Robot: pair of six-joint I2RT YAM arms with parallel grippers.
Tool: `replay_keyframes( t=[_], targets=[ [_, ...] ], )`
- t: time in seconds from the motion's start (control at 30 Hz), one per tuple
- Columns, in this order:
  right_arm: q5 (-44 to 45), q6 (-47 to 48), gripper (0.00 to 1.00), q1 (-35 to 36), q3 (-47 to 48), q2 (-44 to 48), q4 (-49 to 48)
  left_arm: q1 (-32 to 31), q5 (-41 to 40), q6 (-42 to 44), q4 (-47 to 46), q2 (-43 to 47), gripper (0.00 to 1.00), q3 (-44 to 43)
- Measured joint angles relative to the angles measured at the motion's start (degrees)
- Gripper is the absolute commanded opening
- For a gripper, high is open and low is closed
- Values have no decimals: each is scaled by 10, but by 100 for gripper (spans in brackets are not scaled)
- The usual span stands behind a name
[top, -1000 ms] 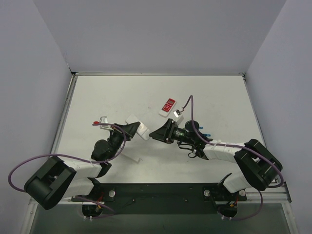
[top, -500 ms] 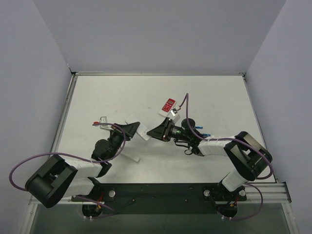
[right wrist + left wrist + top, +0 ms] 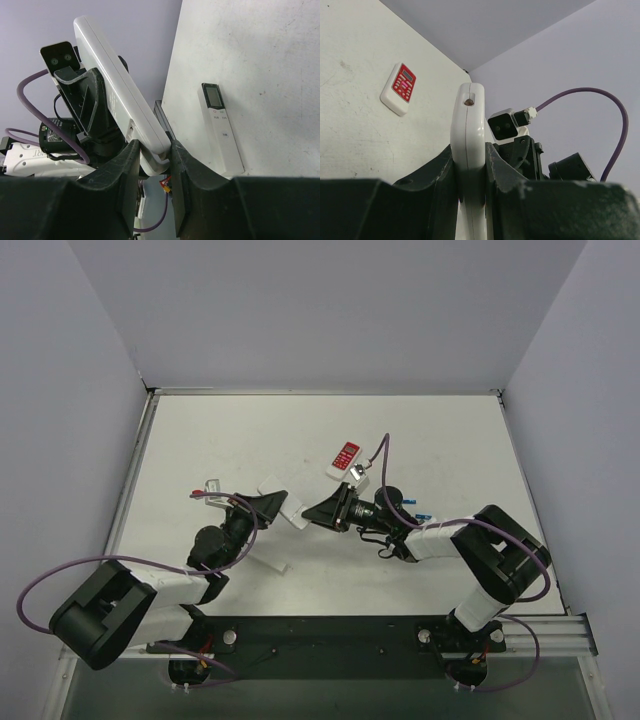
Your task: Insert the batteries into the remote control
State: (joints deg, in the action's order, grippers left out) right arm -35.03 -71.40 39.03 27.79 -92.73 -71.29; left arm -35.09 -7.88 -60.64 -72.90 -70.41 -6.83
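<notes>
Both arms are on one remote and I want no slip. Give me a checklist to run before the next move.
1. Left gripper clamped on the held white remote: ok, its jaws press both faces.
2. Right gripper closed on that remote's end: ok. Its jaws flank the end, and press it.
3. Battery cover off: cannot tell, no compartment shows.
4. Battery in hand: not ok. The blue batteries lie on the table beside the right arm.
5. Red remote and slim white remote out of the way: ok, both lie flat, apart from the grippers.
</notes>
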Motion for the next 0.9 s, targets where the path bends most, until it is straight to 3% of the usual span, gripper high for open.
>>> replay_keyframes(
  t=[0.67, 0.9],
  targets=[
    [-17, -7, 6, 0, -5, 15, -1, 1, 53, 111, -17, 27, 0, -1],
    [-19, -7, 12, 0, -5, 24, 2, 0, 60, 130, -28, 31, 0, -2]
  ],
)
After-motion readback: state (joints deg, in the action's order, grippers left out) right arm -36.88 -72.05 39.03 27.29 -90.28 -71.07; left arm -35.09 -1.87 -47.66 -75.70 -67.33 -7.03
